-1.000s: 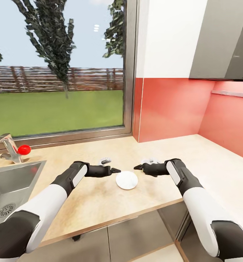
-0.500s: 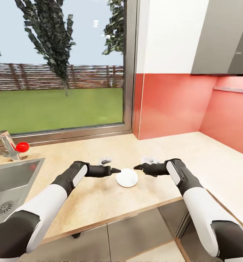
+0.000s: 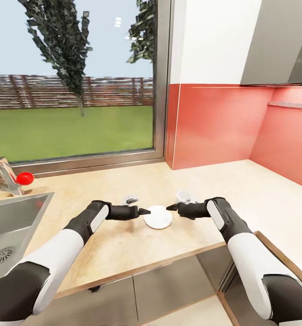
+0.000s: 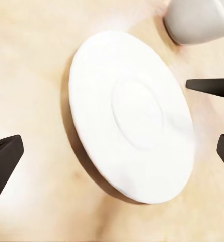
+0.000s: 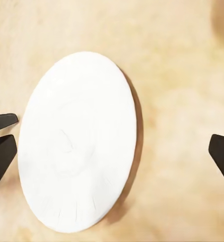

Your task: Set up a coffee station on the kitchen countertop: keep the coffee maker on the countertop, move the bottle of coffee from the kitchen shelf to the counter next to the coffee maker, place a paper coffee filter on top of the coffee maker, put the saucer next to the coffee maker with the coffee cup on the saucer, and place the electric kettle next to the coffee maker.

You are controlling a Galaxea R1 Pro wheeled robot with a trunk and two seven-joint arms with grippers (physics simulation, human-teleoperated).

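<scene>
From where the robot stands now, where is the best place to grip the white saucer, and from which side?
Probably the thin rim of the saucer, from its left, nearest the left gripper. It lies flat on the countertop, so only the edge gives fingers a hold.

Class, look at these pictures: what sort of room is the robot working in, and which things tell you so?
A home kitchen, most likely: a steel sink with a faucet, a wooden countertop, and a white saucer on it.

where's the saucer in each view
Head view: saucer on the countertop, between both gripper tips.
Left wrist view: saucer central, coffee cup beyond it.
Right wrist view: saucer left of centre.
Shared landmark: the pale wood countertop.
</scene>
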